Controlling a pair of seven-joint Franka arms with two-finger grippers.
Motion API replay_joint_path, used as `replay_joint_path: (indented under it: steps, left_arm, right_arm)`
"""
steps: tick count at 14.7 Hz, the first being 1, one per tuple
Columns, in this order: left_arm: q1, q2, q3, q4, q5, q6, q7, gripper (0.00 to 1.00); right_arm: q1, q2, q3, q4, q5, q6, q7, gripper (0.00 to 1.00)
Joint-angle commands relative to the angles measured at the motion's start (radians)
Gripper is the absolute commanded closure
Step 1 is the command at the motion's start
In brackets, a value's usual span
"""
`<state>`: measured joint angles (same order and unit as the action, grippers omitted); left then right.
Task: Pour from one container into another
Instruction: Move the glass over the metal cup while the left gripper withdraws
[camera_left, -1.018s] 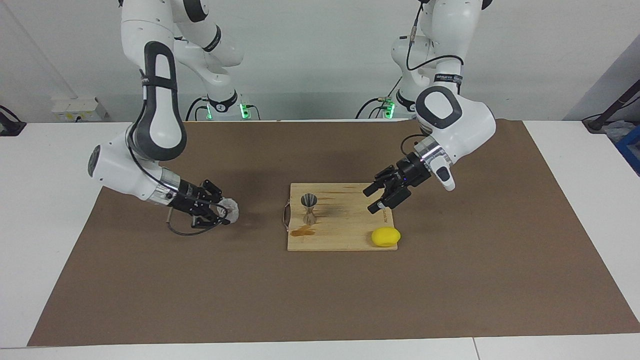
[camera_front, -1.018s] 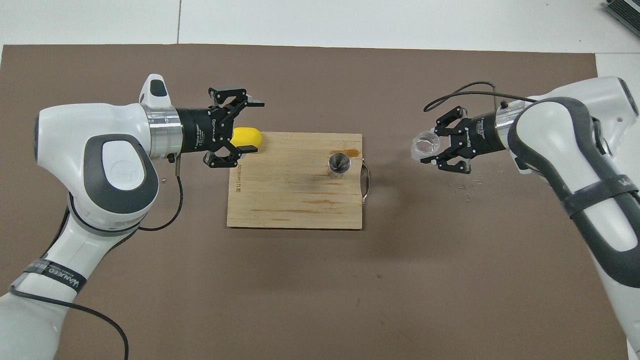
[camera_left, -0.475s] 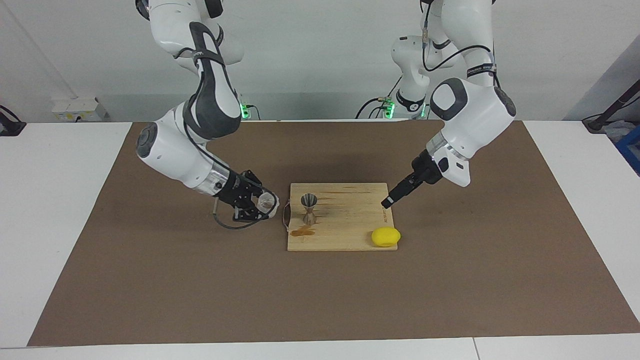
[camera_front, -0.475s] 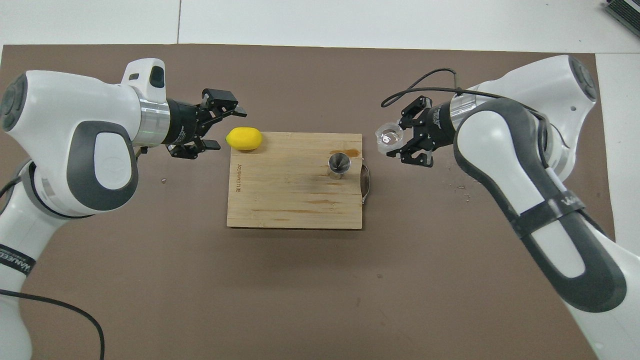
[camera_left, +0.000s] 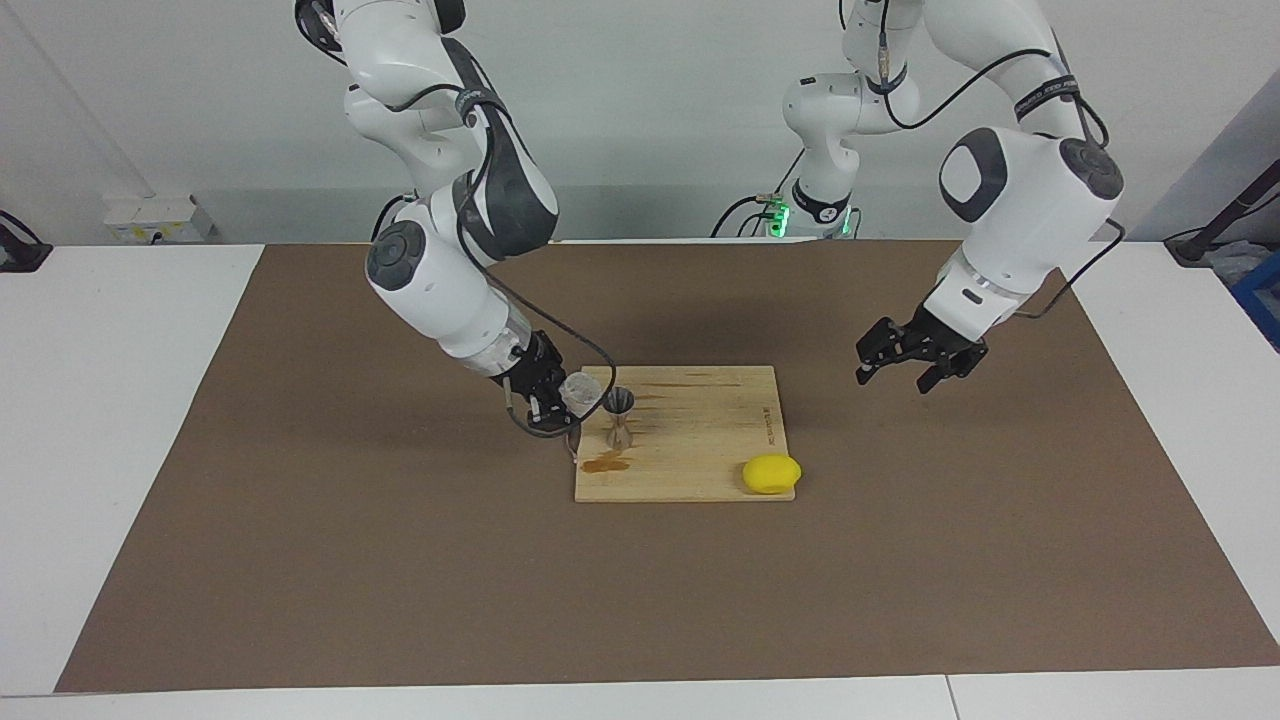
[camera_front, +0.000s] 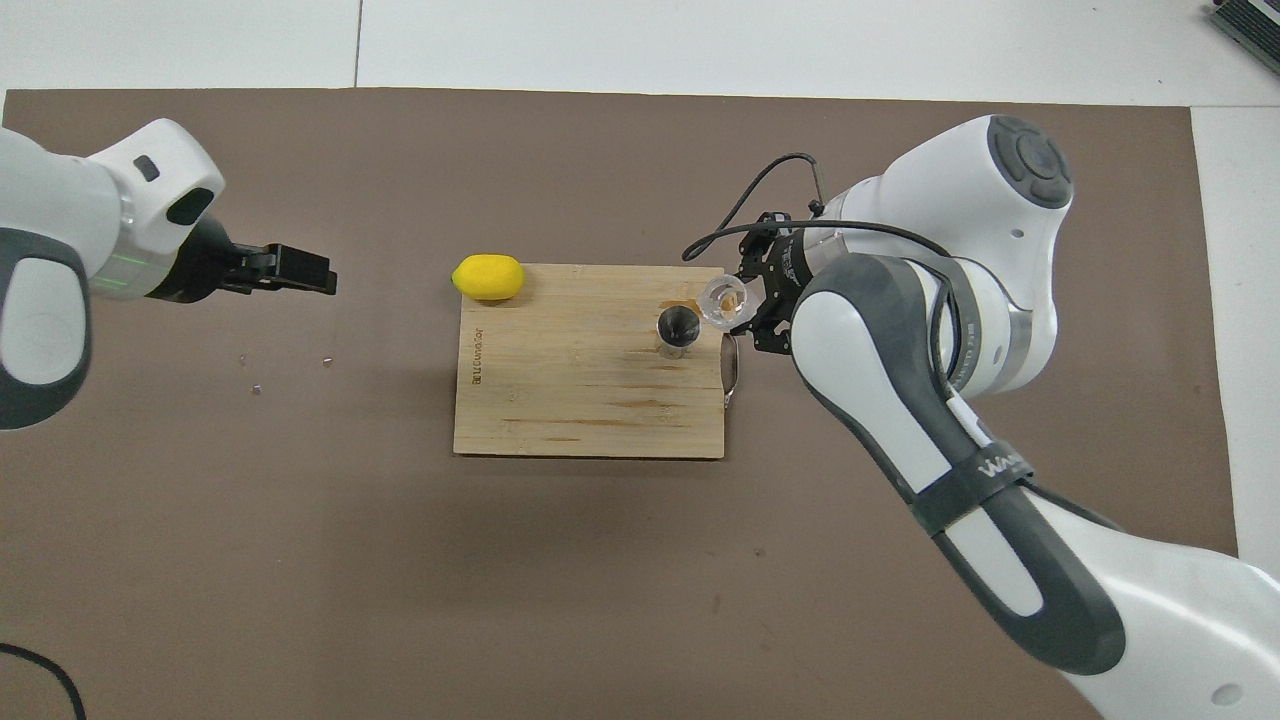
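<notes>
jigger (camera_left: 619, 417) on board (camera_left: 700, 450), lemon (camera_left: 771, 473) at corner

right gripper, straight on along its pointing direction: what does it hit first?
Most likely the jigger. The right gripper, shut on the glass tumbler, points toward it along the cutting board; the tumbler's rim would arrive first. Depth is unclear, so it may pass just above.

You are seeing the right gripper (camera_front: 752, 300) partly hidden under its own arm overhead; whether the glass tumbler (camera_left: 577, 389) is holding liquid is indiscernible.
</notes>
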<state>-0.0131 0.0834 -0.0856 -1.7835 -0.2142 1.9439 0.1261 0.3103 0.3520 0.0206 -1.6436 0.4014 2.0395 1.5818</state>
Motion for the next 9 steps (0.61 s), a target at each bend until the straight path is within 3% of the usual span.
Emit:
replay_joint_path:
  steps: [1,5,9]
  left_arm:
    - [0.083,-0.068,-0.008,-0.030,0.041,-0.091,0.194,0.00]
    - [0.099,-0.131,-0.009,-0.048,0.201,-0.187,0.245,0.00]
    - [0.076,-0.143,-0.009,0.002,0.239,-0.224,0.030,0.00]
  right_arm:
    - [0.021,0.015,0.001,0.027,-0.070,0.002,0.020,0.85]
    - [0.056,0.015,-0.001,0.027,-0.166,-0.004,0.040,0.86]
    - [0.062,0.015,-0.001,0.038,-0.231,-0.008,0.050,0.87]
